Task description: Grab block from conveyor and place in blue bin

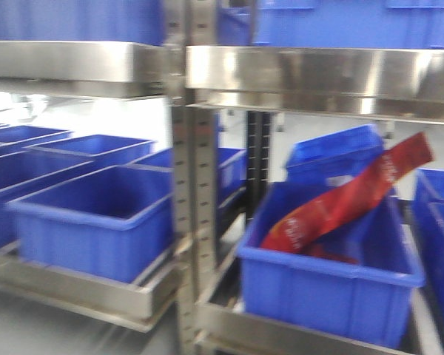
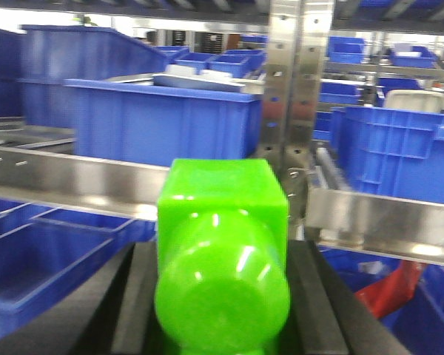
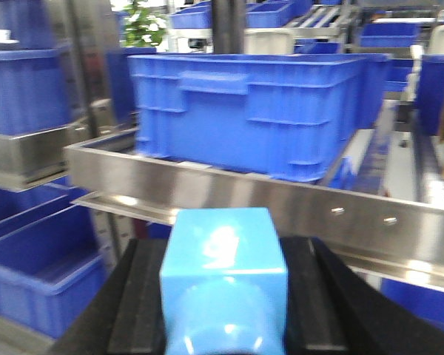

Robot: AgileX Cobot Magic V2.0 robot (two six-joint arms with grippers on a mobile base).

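**Grippers both loaded, blue bins dead ahead**

Left gripper is clamped on a green block, black jaws pressed to its flanks. The block is up in the air, right in front of a steel shelf rail. Right gripper is doing the same job on a light-blue block, pinched tight, facing a second steel rail.

No conveyor in any view, so by my read the pick is done and we're in the carry-and-place leg.

Beyond the blocks there's racking full of bins. The front camera shows an empty blue bin on the lower left shelf. Right of the upright post is a right-hand blue bin with a red packet leaning out of it.

Next move, as I judge it: lift a block over the rail, bring it above an open bin mouth, lower it inside the walls, then part the jaws. The rails look close to the blocks, so clearing that edge is the thing to watch. The views are blurred, and I can't say which bin is the target.
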